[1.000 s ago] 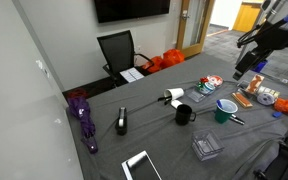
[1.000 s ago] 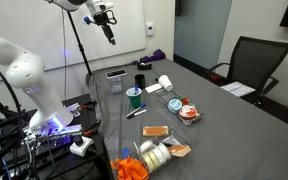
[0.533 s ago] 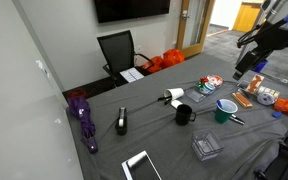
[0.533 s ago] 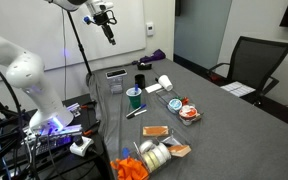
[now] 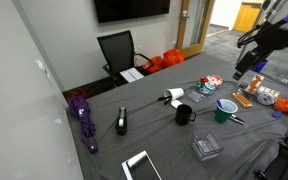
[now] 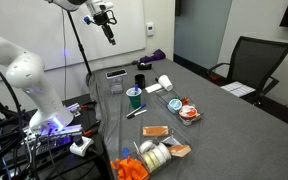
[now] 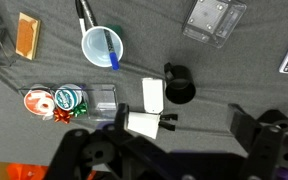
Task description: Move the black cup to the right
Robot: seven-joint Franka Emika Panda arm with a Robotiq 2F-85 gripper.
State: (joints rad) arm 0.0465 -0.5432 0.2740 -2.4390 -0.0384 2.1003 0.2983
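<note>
The black cup [image 5: 184, 115] stands upright on the grey table near its middle. It also shows in an exterior view [image 6: 140, 80] and in the wrist view [image 7: 179, 88]. A teal-green cup with a white inside [image 5: 225, 108] [image 6: 133, 96] [image 7: 102, 45] stands close to it. My gripper [image 5: 243, 70] [image 6: 110, 35] hangs high above the table, well clear of both cups. In the wrist view the gripper [image 7: 179, 121] is open and empty, with its fingers wide apart and the black cup below them.
A black-and-grey stapler-like device [image 5: 121, 122], a purple umbrella [image 5: 82, 118], a tablet [image 5: 141, 165], a clear plastic box [image 5: 206, 147] [image 7: 214, 20] and a white roll [image 5: 173, 96] [image 7: 152, 95] lie on the table. Gift bows and ribbon spools [image 7: 54, 100] lie beyond the green cup.
</note>
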